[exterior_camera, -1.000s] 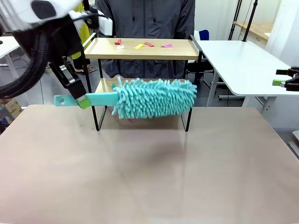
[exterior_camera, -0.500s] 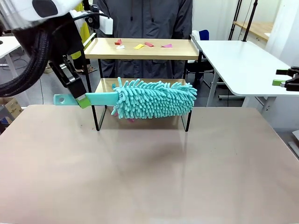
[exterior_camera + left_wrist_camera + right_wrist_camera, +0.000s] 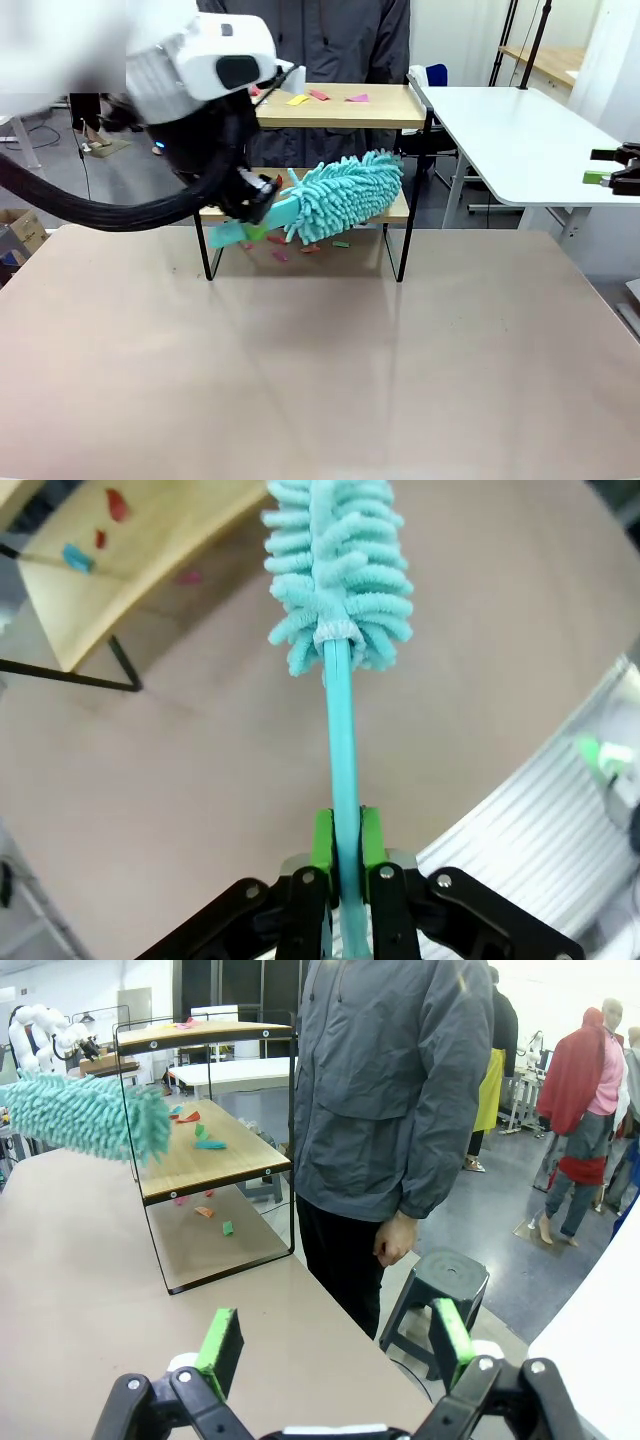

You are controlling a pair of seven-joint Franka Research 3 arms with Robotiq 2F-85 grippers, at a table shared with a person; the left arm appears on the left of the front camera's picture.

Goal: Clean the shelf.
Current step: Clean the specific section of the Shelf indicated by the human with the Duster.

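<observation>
Swung in toward the middle since a second ago, the left arm now holds the teal duster (image 3: 345, 195) tilted, its fluffy head at the lower board of the shelf (image 3: 385, 110). The shelf stands at the counter's (image 3: 320, 360) far edge, before a person (image 3: 330, 40). The left jaws are clenched on the duster's handle. Coloured scraps (image 3: 204, 1212) lie under the shelf. The right jaws gape, released, off to the right.

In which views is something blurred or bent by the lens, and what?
Front view: the left arm is smeared by blur at top left, the duster fairly sharp. Left wrist view: the table has a curved edge from the wide lens. Right wrist view: sharp, but the shelf has slightly bowed posts.
</observation>
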